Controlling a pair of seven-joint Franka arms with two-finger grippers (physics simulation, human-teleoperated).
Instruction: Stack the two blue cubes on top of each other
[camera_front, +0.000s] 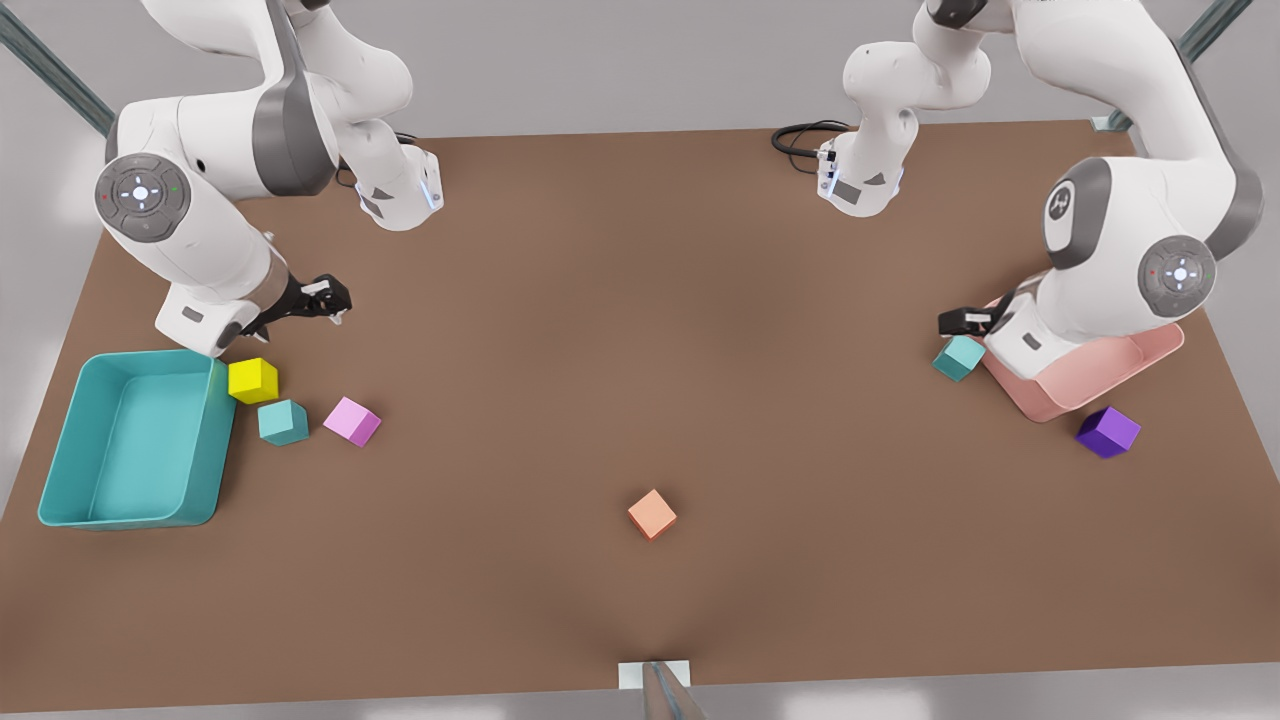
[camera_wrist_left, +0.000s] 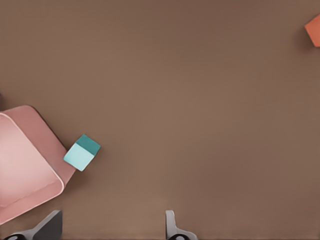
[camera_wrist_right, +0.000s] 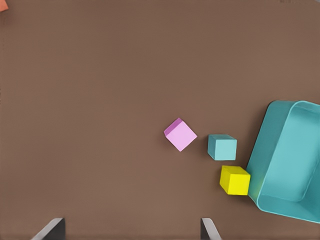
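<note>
On the front view's left, the teal tray (camera_front: 135, 440) sits on the brown tabletop (camera_front: 640, 350), and the right claw (camera_front: 335, 300) hangs high above the surface beyond it, fingers spread wide with nothing between them. The yellow cube (camera_front: 253, 380) lies just beside the tray's wall, below that claw in the picture, and the first blue cube (camera_front: 283, 421) rests right next to it, nearer the camera, flat on the tabletop with its edges a little off square to the tray. Being a cube, it has no long axis to speak of. The pink cube (camera_front: 352, 420) sits just past it, turned corner-on. Out in the open middle lies the orange cube (camera_front: 652, 513), well apart from everything. Over on the front view's right, the left claw (camera_front: 965, 322) hovers with its fingers parted and empty, high up and off to one side of the second blue cube (camera_front: 958, 357), which lies twisted diagonally and close against the rim of the pink tray (camera_front: 1060, 395). The purple cube (camera_front: 1108, 431) rests near that tray's front corner.
</note>
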